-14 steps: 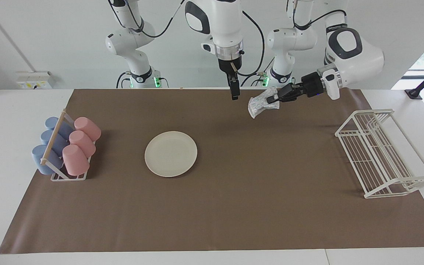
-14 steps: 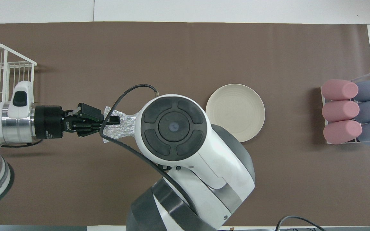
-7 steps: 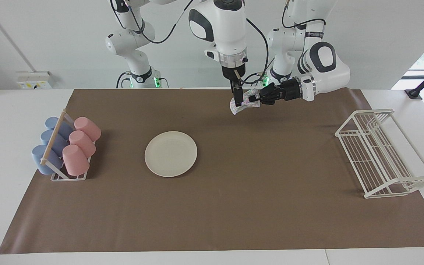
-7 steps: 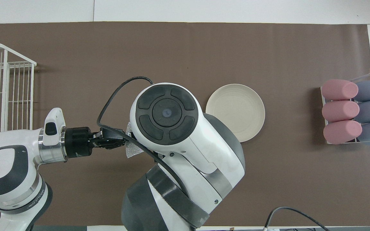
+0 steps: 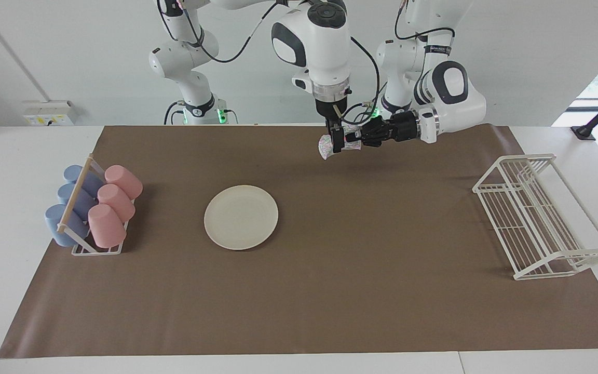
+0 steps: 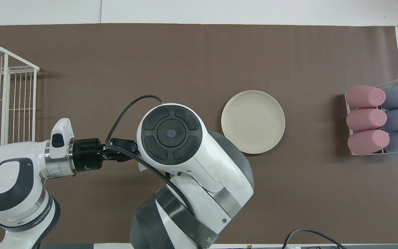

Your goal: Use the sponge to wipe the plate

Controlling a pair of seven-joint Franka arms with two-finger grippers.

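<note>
- In the facing view's left part, a white wire rack (image 5: 96,244) of pink and blue cups (image 5: 106,226) sits at the edge of the brown paper mat (image 5: 330,291).
- Left of centre, the round cream off-white plate (image 5: 241,216) lies flat on the mat with bare mat all round it, well apart from the cup rack and from both grippers.
- In the upper middle, the right arm hangs straight down, wrist vertical; the right gripper (image 5: 336,141) is over the mat's upper strip, its fingers spread wide around the sponge; whether they touch it I cannot tell.
- The small silvery-white mesh sponge (image 5: 326,147) hangs in the air there, above the mat, up and to the right of the plate.
- Just right of it, the left arm reaches in level from the upper right; the left gripper (image 5: 357,139) is clamped tight on the sponge.
- At the far right, an empty-looking white wire dish rack (image 5: 535,215) stands at the mat's edge, with wide open mat between it and the plate.
</note>
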